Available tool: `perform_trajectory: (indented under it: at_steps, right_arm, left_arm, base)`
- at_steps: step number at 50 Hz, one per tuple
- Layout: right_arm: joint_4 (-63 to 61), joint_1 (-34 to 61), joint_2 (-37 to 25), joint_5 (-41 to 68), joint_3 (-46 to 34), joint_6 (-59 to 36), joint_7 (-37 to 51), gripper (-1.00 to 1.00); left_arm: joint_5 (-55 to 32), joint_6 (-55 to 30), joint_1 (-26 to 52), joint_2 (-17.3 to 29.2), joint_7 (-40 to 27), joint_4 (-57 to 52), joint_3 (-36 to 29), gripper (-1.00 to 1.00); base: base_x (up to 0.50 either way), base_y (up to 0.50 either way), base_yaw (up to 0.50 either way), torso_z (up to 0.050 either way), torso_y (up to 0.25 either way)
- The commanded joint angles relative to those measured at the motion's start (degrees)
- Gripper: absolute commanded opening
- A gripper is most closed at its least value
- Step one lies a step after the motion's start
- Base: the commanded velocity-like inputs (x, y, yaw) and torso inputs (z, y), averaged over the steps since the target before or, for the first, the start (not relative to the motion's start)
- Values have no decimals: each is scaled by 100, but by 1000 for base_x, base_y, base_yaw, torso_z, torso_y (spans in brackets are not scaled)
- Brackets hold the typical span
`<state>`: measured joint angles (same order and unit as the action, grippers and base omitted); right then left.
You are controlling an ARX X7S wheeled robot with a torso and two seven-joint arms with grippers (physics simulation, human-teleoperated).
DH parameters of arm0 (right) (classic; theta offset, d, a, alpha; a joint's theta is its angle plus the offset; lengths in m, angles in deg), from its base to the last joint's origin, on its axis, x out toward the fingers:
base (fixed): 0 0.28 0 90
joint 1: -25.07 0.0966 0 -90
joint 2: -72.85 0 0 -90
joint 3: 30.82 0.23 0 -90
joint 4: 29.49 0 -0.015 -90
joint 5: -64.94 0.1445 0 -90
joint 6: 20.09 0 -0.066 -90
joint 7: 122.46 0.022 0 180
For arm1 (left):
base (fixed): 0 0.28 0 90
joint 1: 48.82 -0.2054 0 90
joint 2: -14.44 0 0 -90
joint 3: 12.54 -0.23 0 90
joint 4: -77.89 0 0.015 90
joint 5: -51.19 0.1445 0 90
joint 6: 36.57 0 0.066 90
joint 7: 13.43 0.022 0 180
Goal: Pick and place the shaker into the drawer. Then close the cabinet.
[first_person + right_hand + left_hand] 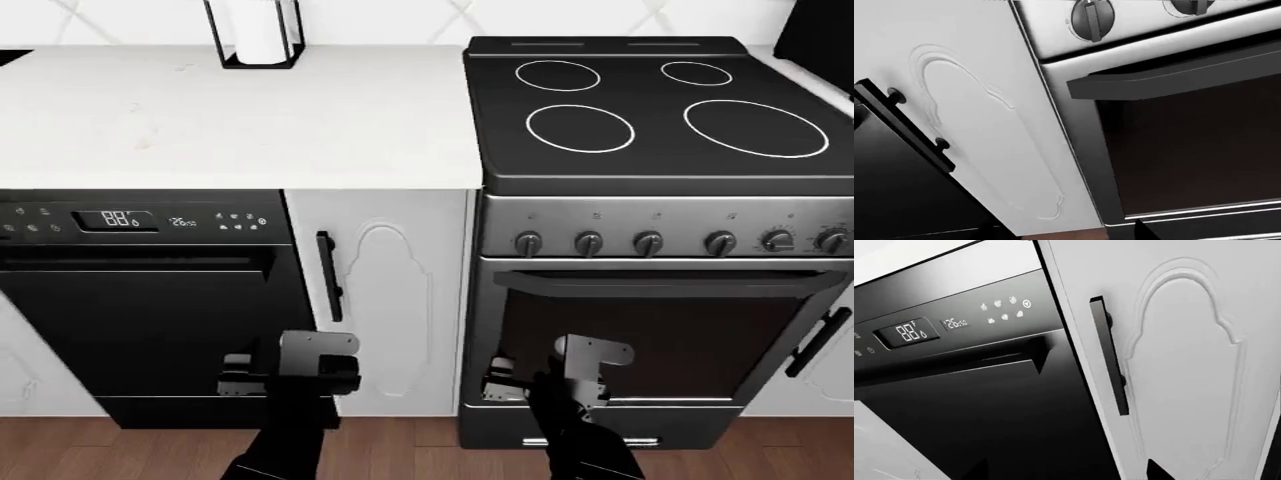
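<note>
Neither shaker nor drawer is seen in any view. Left gripper point(287, 375) is held low before the dishwasher point(147, 300), right gripper point(554, 380) before the oven door point(654, 340); whether either is open cannot be told. Dishwasher display point(909, 331) is read as "88".

Black appliances, white cabinetry

White cabinet door point(394, 300) with black handle point(327, 275); black dishwasher point(147, 310); black cooktop point(641, 110), white rings.

Both dark arms reach forward low and side by side; the left claw point(287, 372) and right claw point(554, 378) hang apart, each holding nothing, finger spread unclear.
</note>
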<state>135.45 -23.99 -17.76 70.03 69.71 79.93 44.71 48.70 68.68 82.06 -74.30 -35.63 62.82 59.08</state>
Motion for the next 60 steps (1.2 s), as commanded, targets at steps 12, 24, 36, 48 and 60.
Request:
perform_trajectory:
  at_steps: [12, 24, 36, 48, 60]
  right_arm:
    - [-1, -13, -3, 40, 326, 154, 22, 100]
    - [-7873, -2988, -827, 478, -340, -4599, 938, 100]
    - [-12807, 153, -2955, 2929, 968, -9999, 1642, 100]
    - [-9750, 6240, -5457, 7077, -2737, -9952, 4265, 100]
    - [-7415, 9398, -4251, 2613, -5863, -8954, 51, 100]
  left_arm:
    - [68, 230, -53, -22, 107, -2, -114, 100]
    - [-2403, -2703, -1714, 1525, 787, -7021, 1035, 100]
    - [-2789, -3751, 209, 2498, 988, -8012, 1320, 100]
    - [-3420, -4526, 1779, 2840, 1239, -8103, 1566, 100]
    - [-3484, -4599, 3179, 2877, 1551, -7308, 1593, 100]
  base:
    - [0, 250, 0, 0, 0]
    - [0, 0, 0, 0, 0]
    - [0, 0, 0, 1, 0]
    - [0, 0, 0, 0, 0]
    - [0, 0, 0, 0, 0]
